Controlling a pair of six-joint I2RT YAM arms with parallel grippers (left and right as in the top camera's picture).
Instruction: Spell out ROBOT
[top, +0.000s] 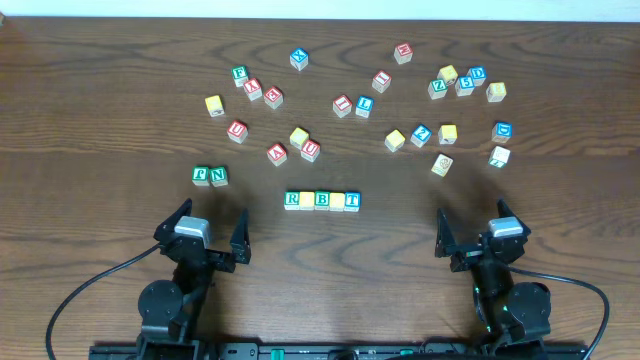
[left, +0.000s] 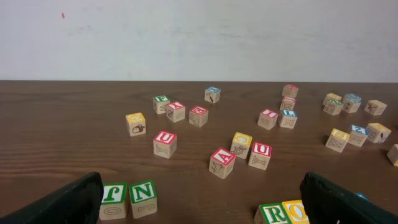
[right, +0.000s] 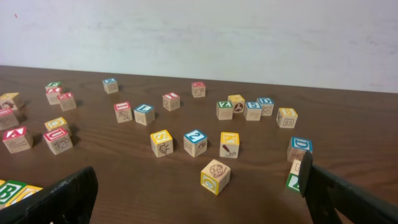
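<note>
Five cubes stand side by side in a row near the table's front middle: green R (top: 292, 200), a yellow-faced cube (top: 307, 200), green B (top: 322, 200), a second yellow-faced cube (top: 337, 200) and blue T (top: 352, 200). My left gripper (top: 210, 226) hangs open to the row's front left, holding nothing. In its wrist view the R (left: 272, 214) and the yellow O (left: 295, 211) sit at the bottom right, beside the right finger (left: 348, 202). My right gripper (top: 474, 226) is open and empty to the row's front right; the B (right: 9, 190) shows at the bottom left of its view.
Green J (top: 201, 176) and N (top: 219, 176) cubes stand just beyond the left gripper. Several loose letter cubes lie scattered over the far half of the table. A yellow-rimmed cube with a globe drawing (right: 216, 176) lies ahead of the right gripper.
</note>
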